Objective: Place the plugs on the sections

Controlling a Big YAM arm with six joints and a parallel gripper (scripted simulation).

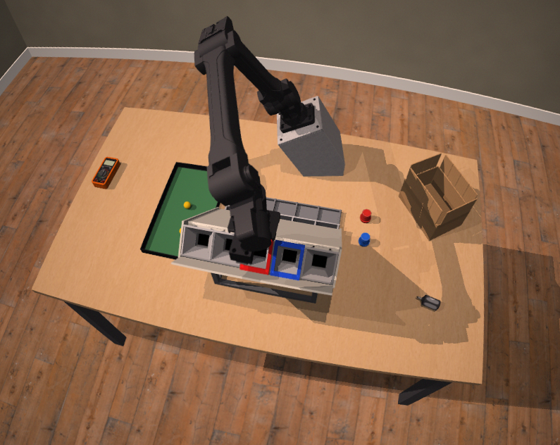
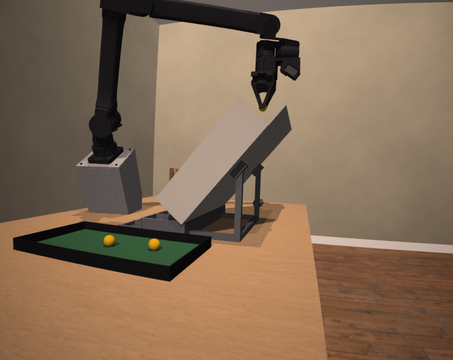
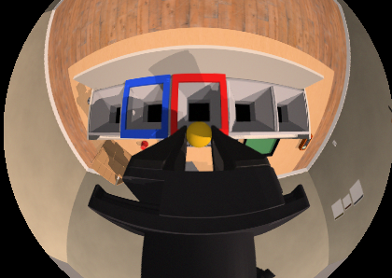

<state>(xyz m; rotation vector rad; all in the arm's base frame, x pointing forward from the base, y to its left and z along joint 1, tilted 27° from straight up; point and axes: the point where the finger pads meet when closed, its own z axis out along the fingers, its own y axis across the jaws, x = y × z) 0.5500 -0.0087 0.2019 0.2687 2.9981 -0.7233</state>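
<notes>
In the top view's clock terms, the claw is clamped on a yellow marble, its tips pointing down above the red-banded funnel. That funnel is the middle one of five; the blue-banded funnel adjoins it at three o'clock. The sloping cover extends toward twelve o'clock, down to the row of grey sections.

The red plug and blue plug stand on the worktop, off the funnel unit's three o'clock end, with the red one at twelve o'clock from the blue. Neither is on a section. Two more yellow marbles lie apart in the green tray, at nine o'clock. Beyond it, toward ten, is an orange multimeter. An open cardboard box sits at two o'clock from the plugs.
</notes>
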